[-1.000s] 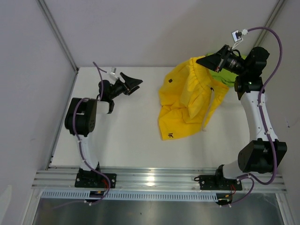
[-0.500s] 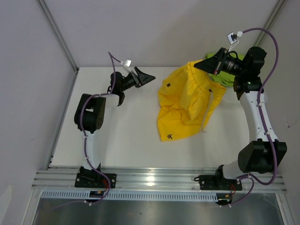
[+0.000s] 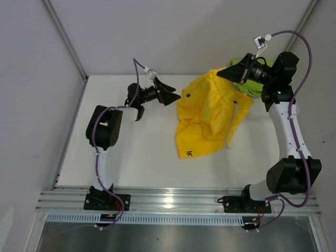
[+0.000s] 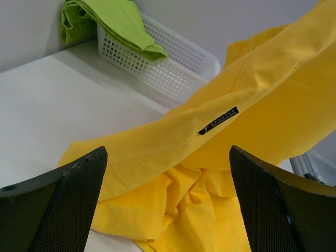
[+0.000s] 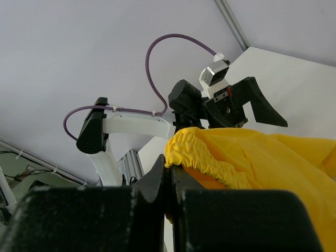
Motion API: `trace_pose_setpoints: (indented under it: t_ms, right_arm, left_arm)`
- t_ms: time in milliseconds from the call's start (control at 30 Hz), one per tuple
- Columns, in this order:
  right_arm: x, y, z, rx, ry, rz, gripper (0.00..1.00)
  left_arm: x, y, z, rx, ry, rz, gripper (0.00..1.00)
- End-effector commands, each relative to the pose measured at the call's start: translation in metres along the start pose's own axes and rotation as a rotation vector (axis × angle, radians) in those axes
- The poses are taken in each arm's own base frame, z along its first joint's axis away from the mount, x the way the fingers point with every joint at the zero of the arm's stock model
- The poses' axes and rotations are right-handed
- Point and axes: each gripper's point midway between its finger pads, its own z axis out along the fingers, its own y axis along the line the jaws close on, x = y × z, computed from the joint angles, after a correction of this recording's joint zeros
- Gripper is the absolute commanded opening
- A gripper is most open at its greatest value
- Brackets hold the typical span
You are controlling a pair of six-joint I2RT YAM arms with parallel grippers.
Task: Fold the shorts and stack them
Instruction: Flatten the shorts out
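The yellow shorts [image 3: 210, 118] are soft, dull cloth with many wrinkles. The green shorts [image 4: 113, 21] are smooth cloth. The basket [image 4: 157, 68] is white plastic full of holes. The table [image 3: 142, 152] is smooth and white. The black fingers [image 4: 63, 197] of the left gripper [image 4: 167, 152] look rough and dotted.

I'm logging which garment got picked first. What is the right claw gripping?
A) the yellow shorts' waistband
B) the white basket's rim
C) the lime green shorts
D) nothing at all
A: the right wrist view shows the right claw shut on the gathered elastic waistband of the yellow shorts.
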Motion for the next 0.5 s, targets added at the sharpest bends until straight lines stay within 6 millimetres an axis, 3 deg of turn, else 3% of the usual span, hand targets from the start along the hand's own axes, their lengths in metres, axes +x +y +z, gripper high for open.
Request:
trace_pose_setpoints:
  t_ms: [0, 300, 467]
  right_arm:
    - [-0.013, 0.029, 0.000, -0.059, -0.003, -0.090, 0.00]
    - [-0.009, 0.029, 0.004, -0.080, 0.015, -0.084, 0.00]
    - [-0.012, 0.024, 0.006, -0.065, 0.009, -0.060, 0.00]
  left_arm:
    - [-0.026, -0.024, 0.014, 0.117, -0.034, 0.271, 0.99]
    - [-0.031, -0.032, 0.050, 0.149, 0.065, 0.442, 0.99]
    - [-0.013, -0.043, 0.060, 0.206, 0.137, 0.460, 0.97]
